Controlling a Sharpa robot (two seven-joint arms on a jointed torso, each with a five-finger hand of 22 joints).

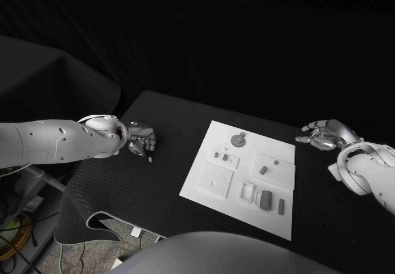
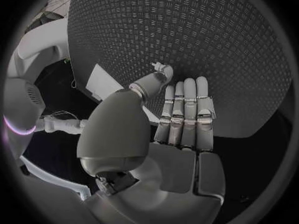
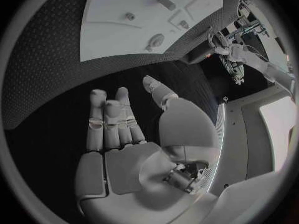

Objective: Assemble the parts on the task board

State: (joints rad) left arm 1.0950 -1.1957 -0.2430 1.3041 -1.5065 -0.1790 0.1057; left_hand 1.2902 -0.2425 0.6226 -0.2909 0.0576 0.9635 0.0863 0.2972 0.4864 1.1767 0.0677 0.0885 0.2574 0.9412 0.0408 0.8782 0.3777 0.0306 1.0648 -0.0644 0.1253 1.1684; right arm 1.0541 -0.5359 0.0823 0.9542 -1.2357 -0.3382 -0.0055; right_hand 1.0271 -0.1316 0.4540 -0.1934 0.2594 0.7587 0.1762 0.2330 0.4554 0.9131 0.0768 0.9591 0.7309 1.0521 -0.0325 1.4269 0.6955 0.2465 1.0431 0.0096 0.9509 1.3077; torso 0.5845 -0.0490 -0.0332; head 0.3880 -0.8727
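Both hands hang over the black table (image 1: 123, 188) with nothing in them: the left hand (image 1: 140, 140) has its fingers loosely curled and slightly apart, and its wrist view shows them lying straight side by side above the studded mat, thumb out to one side; the right hand (image 1: 325, 134) is likewise half-curled and holds nothing, its fingers (image 3: 109, 119) extended together in its own wrist view. Between the two hands, well apart from the left but close by the right fingertips, lies the white task board (image 1: 226, 202), and on it the small grey parts: a round piece with a stem (image 1: 238, 140) at the edge farthest from the robot, a short peg (image 1: 263, 169) nearer the right hand, and a dark oblong block (image 1: 266, 198) with a slim bar (image 1: 281, 206) beside it at the near edge. By my judgement no part has been picked up yet, so the work stands at its start; the next move calls for one hand to travel inward over the board and close on a single small piece, which needs a fine pinch. Beyond the table the room is dark.
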